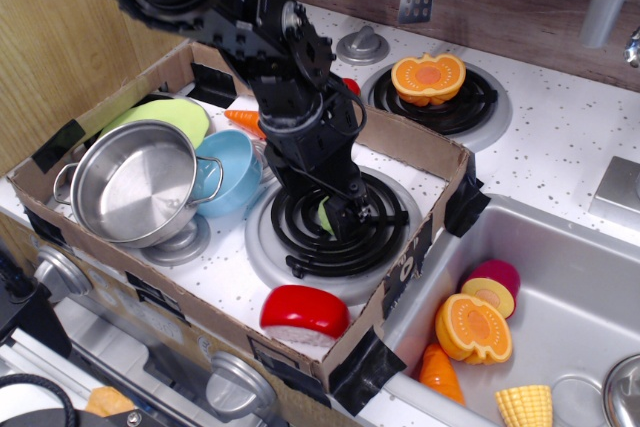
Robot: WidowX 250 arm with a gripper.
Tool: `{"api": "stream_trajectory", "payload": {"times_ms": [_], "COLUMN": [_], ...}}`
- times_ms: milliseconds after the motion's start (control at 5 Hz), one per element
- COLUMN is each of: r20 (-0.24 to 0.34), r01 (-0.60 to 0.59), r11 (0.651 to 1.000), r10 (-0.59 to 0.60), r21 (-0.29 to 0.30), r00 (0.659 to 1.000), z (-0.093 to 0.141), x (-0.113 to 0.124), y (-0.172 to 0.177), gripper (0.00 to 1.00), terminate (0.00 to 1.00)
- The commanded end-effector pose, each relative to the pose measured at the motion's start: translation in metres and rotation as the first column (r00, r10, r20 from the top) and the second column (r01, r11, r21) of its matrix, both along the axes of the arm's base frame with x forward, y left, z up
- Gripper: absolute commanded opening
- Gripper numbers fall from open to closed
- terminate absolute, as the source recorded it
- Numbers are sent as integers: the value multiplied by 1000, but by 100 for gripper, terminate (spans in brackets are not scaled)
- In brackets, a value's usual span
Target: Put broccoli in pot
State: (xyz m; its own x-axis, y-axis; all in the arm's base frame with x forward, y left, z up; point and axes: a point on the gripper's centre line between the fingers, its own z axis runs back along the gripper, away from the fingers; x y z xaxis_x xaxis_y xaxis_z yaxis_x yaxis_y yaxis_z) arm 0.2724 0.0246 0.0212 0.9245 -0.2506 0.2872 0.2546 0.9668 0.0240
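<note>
**Reporter:** Toy kitchen, cardboard tray on the stove, your arm over the front burner. Where does the job stand?

**Operator:** My gripper is down on the coil, right on the broccoli. Only a sliver of lime green shows past my fingers, so I cannot tell whether the jaws are spread around it or pinching it. The steel pot sits well apart, at the tray's left end, empty as far as I see.

**Reporter:** Biggest risk first?

**Operator:** The tray itself. It is loose card with low walls, and my arm is bulky; I judge that a low swing toward the pot could catch a wall and drag everything with it.

**Reporter:** Next?

**Operator:** The light blue bowl, touching the pot's side, directly between burner and pot. Carry too low and I knock it, or release early and the broccoli lands in the wrong vessel. The yellow-green plate behind is another wrong landing.

**Reporter:** And the smallest?

**Operator:** The broccoli. Lumpy, smooth plastic on ridged coils; an off-centre squeeze could squirt it sideways, perhaps toward the red-and-white toy at the front.
</note>
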Motion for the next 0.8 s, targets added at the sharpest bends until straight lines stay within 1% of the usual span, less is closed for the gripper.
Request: {"api": "stream_trajectory", "payload": {"times_ms": [0, 200, 400, 600], "r20": [56, 53, 53, 30], "r01": [2, 22, 38, 46], "r11": [1000, 999, 997, 992], "r10": [-3, -24, -42, -49], "r21": [19, 37, 74, 117], "r00": [998, 998, 998, 998], "z": [-5, -1, 9, 35], "x": [3, 3, 3, 4], "y": [-11, -9, -8, -1], "gripper": [0, 0, 0, 0], "terminate": [0, 0, 0, 0]}}
